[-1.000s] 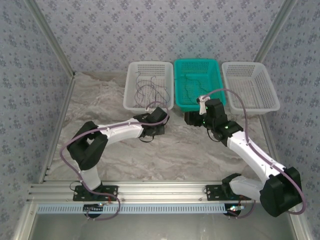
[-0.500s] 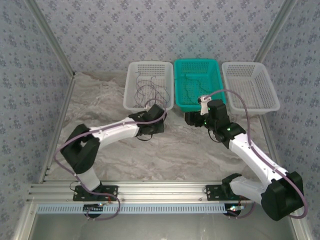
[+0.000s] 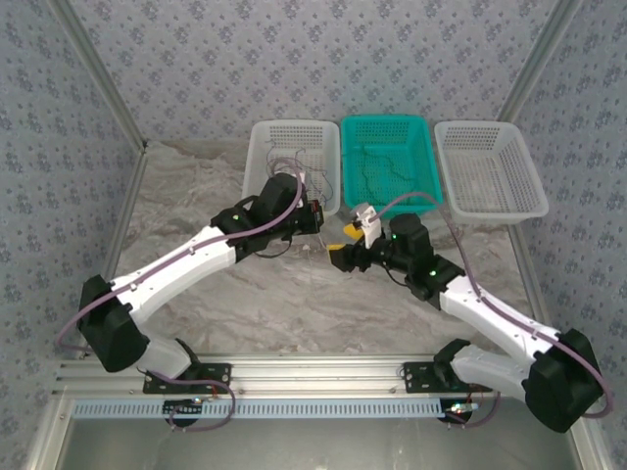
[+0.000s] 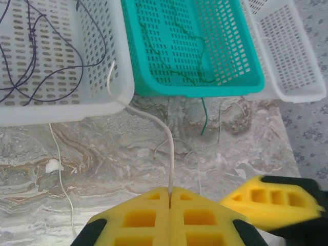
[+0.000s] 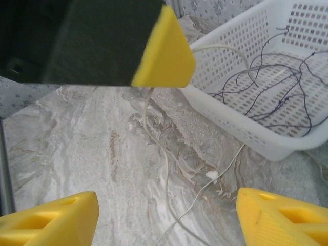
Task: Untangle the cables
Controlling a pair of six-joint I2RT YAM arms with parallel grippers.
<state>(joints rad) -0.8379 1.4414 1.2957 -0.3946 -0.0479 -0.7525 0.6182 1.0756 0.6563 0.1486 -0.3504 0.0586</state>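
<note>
while the left gripper (image 4: 169, 193) has its yellow fingers pinched tight on a thin white cable (image 4: 172, 154) that arcs up over the rim of the white slotted plastic basket (image 4: 122, 66), the right gripper (image 5: 166, 223) hangs just beside it, spread wide with nothing in its grip. dark thin cables (image 4: 32, 36) sit tangled in that basket, and a green cable (image 4: 203, 118) pokes onto the marbled table (image 4: 102, 148) from the front of the teal plastic basket (image 4: 251, 72).
</note>
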